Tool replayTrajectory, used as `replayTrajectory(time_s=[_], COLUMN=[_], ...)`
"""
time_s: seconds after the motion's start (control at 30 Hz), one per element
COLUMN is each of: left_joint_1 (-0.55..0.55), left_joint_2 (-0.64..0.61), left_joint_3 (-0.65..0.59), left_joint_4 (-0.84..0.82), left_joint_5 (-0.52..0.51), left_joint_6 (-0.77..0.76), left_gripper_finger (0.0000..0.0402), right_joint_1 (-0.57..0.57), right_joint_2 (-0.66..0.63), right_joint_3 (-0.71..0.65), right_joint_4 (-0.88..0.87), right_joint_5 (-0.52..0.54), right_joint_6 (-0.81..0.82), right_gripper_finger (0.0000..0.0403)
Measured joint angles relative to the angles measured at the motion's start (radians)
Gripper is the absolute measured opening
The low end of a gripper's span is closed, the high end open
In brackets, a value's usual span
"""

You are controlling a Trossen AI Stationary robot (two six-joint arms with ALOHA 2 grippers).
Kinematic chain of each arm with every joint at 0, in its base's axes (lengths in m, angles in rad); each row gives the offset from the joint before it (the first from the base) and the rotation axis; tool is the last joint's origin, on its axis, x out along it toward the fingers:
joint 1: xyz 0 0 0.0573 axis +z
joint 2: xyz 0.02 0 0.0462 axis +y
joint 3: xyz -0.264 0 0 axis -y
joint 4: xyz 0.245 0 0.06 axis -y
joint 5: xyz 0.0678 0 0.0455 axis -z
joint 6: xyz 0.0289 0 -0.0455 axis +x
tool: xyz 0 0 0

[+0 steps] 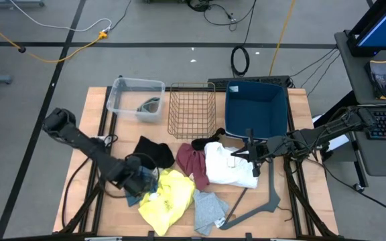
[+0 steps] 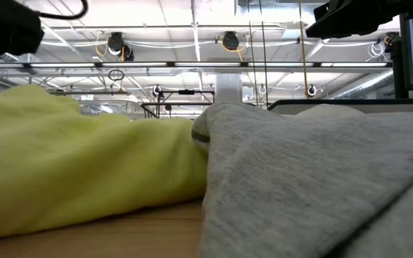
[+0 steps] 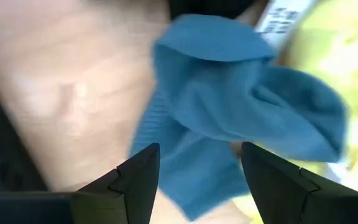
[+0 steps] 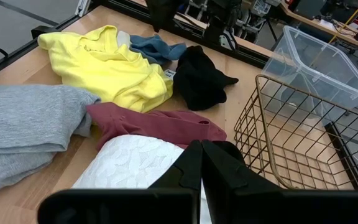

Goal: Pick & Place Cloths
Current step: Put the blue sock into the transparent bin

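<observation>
A teal-blue cloth (image 3: pixel 229 106) lies crumpled on the wooden table beside the yellow cloth (image 1: pixel 169 195). My left gripper (image 3: pixel 197 180) hangs open right above it, pointing down, one finger on either side of the cloth's near part; in the high view this gripper (image 1: pixel 138 179) is at the front left. A black cloth (image 1: pixel 154 151), a maroon cloth (image 1: pixel 191 163), a white cloth (image 1: pixel 228 166) and a grey cloth (image 1: pixel 208 211) lie spread across the table's middle and front. My right gripper (image 4: pixel 201 165) is shut and hovers over the white cloth (image 4: pixel 135 162), holding nothing.
At the back stand a clear plastic bin (image 1: pixel 137 97) with a grey cloth (image 1: pixel 150 104) inside, a wire basket (image 1: pixel 191 109) and a blue bin (image 1: pixel 255 107). A grey angled bar (image 1: pixel 263 201) lies at the front right. Bare wood shows at the front left.
</observation>
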State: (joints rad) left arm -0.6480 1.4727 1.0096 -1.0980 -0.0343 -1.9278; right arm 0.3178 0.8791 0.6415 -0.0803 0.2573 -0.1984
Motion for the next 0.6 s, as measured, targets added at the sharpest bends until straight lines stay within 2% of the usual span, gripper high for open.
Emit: replayTrajectory(time_s=[0.07, 0.23, 0.43, 0.6], left_joint_1=[-0.027, -0.044, -0.041, -0.032], left_joint_2=[0.000, 0.000, 0.004, 0.034], left_joint_3=[0.000, 0.000, 0.000, 0.000], left_joint_4=[0.012, 0.006, 0.007, 0.004], left_joint_5=[-0.038, -0.045, -0.092, -0.084], left_joint_6=[-0.039, -0.101, -0.098, -0.078], left_gripper_finger=[0.0230, 0.0230, 0.0230, 0.0230], right_joint_1=[0.000, 0.000, 0.000, 0.000], right_joint_2=[0.000, 0.000, 0.000, 0.000], right_joint_3=[0.000, 0.000, 0.000, 0.000], right_joint_4=[0.000, 0.000, 0.000, 0.000], right_joint_5=[0.000, 0.000, 0.000, 0.000], right_joint_6=[0.000, 0.000, 0.000, 0.000], right_gripper_finger=[0.0000, 0.0000, 0.0000, 0.0000])
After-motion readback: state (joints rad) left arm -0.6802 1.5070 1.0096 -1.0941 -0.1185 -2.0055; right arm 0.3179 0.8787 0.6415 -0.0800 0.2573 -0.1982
